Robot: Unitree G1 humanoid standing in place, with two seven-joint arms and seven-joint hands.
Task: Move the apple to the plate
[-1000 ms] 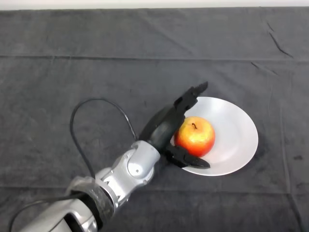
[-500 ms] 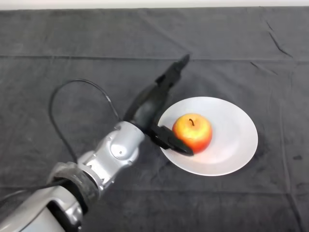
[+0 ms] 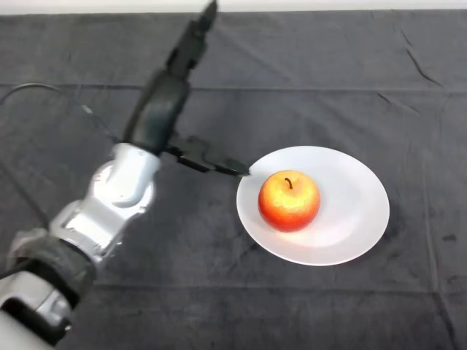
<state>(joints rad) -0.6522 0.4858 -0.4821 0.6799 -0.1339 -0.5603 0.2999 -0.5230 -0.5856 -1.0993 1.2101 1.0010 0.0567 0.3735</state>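
Observation:
A red and yellow apple (image 3: 290, 200) stands upright, stem up, on the left half of a white plate (image 3: 357, 208) at the centre right of the dark cloth. My left hand (image 3: 164, 109) is raised to the upper left of the plate, clear of the apple. Its fingers point straight up toward the far edge, and the thumb (image 3: 208, 160) sticks out to the right, its tip just short of the plate's rim. The hand is open and holds nothing.
The dark cloth (image 3: 365, 73) covers the whole table, with a fold line running across it at the back. My silver-grey forearm (image 3: 109, 204) crosses the left side of the view.
My hand has let go of the apple and drawn back up and to the left, away from the plate. The apple stays on the plate, settled slightly left.

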